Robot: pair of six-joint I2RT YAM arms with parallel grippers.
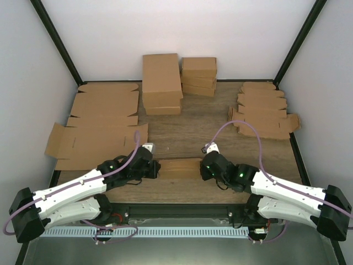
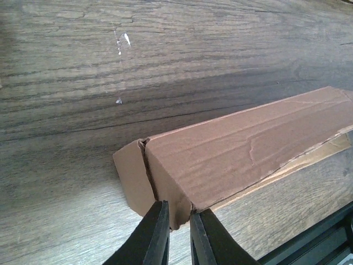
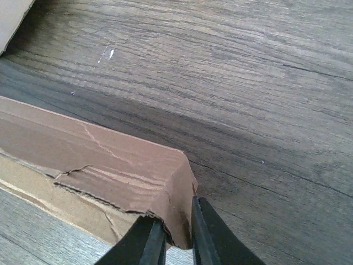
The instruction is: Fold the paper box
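Observation:
The paper box is a small brown oblong cardboard piece held up above the wooden table between my two arms. My left gripper is at its left end and my right gripper at its right end. In the left wrist view the box runs up to the right, and my left gripper is shut on the folded end flap. In the right wrist view the box has a torn top edge, and my right gripper is shut on its end flap.
Large flat cardboard sheets lie at the left. Two stacks of folded brown boxes stand at the back. More flat die-cut pieces are piled at the back right. A black rail runs along the table's near edge.

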